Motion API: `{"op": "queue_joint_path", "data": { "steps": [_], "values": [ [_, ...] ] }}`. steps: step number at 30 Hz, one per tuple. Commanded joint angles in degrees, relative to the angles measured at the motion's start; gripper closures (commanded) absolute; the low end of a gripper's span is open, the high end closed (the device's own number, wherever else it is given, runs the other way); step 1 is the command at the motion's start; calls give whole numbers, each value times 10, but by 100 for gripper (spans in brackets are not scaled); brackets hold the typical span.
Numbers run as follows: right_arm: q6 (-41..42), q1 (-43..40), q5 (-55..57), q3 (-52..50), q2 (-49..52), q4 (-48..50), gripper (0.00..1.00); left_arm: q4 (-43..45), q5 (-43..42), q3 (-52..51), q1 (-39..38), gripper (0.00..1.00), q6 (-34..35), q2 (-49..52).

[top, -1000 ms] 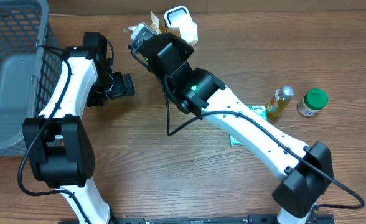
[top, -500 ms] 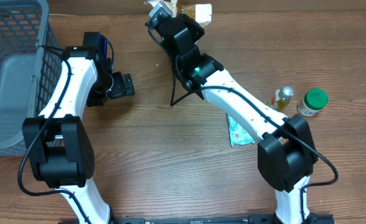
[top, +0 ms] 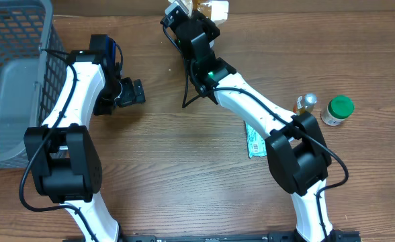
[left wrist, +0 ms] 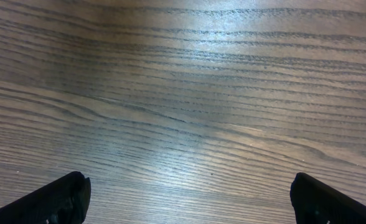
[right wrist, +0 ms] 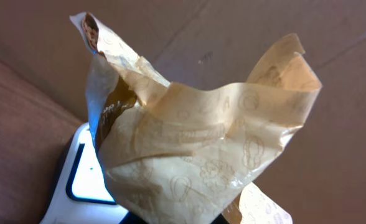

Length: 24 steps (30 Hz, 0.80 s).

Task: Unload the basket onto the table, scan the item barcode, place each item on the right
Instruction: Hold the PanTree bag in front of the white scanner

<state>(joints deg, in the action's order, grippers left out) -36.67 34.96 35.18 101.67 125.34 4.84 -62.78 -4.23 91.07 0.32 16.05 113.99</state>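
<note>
The item is a crumpled tan packet [right wrist: 195, 155] that fills the right wrist view. It is pinched at its lower end, and the fingers are hidden under it. Behind it, low on the left, shows the white scanner [right wrist: 86, 183] with its dark-rimmed window. From overhead, my right gripper [top: 177, 17] is shut on the packet [top: 173, 9] at the table's far edge, with the scanner [top: 217, 9] mostly hidden under it. No barcode can be made out. My left gripper [top: 138, 92] [left wrist: 192, 205] stands wide open over bare wood, holding nothing.
A grey mesh basket [top: 9, 67] fills the far left. On the right stand a small yellow bottle [top: 303, 107] and a green-lidded jar [top: 337, 109]. A teal packet [top: 256, 142] lies flat beside the right arm.
My right arm has swung away from me and to the right, carrying the packet to the table's far edge by the scanner. The left arm has not moved.
</note>
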Motion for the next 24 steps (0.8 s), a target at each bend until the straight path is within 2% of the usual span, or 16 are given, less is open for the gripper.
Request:
{"op": "queue_joint_path", "data": {
  "steps": [1, 10, 15, 24],
  "values": [
    [2, -4, 8, 14, 18, 17, 96, 0, 4, 5, -3, 0, -11, -13],
    [4, -23, -13, 14, 56, 24, 96, 0, 4, 5, -3, 0, -11, -13],
    [13, -31, -82, 14, 65, 8, 96, 0, 4, 5, -3, 1, -11, -13],
    [24, -32, -88, 14, 65, 51, 96, 0, 4, 5, -3, 0, -11, -13]
  ]
}}
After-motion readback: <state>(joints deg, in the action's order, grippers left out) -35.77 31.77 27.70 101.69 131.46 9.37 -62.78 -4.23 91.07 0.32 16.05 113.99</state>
